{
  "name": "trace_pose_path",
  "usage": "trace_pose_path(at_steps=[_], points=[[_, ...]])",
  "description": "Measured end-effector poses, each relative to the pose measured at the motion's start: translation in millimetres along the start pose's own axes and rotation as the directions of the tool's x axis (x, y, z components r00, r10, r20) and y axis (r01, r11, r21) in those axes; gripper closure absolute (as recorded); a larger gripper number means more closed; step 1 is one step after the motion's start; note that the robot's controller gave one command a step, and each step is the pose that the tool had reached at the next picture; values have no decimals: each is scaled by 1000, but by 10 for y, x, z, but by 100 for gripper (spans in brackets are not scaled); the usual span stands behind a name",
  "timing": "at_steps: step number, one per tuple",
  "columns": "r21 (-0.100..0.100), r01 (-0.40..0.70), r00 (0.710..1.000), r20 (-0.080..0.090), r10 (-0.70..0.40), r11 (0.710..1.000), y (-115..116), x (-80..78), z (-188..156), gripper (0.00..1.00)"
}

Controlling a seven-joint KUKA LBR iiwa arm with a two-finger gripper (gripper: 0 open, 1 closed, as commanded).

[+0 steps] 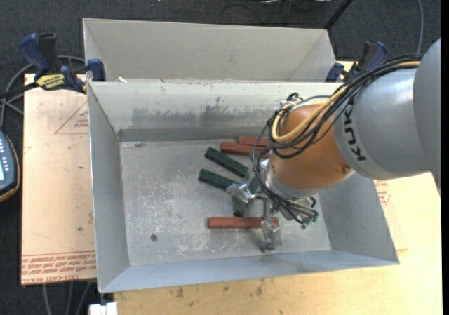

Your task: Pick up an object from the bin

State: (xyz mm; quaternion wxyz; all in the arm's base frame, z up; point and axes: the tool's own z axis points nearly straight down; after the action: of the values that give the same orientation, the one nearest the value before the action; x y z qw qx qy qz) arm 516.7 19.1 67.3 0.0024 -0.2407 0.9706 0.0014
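My gripper (257,219) is low over the bin floor, right of centre near the front wall, under the orange wrist cover. It is open: one finger (243,199) stands behind and the other finger (269,238) in front of the right end of a red-brown flat bar (231,222). That bar lies on the floor, running left to right. Two dark green bars (226,161) (216,179) lie just behind and to the left of the gripper, slanted and side by side.
Two more red-brown bars (237,146) lie near the back wall, partly hidden by the arm. The arm and its cables cover the bin's right half. The left half of the floor shows bare metal.
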Motion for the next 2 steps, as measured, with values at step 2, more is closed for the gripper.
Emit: trace_pose_path(at_steps=[2], points=[[4,236,972,-1,-236,972,-409,-13,-632,100]])
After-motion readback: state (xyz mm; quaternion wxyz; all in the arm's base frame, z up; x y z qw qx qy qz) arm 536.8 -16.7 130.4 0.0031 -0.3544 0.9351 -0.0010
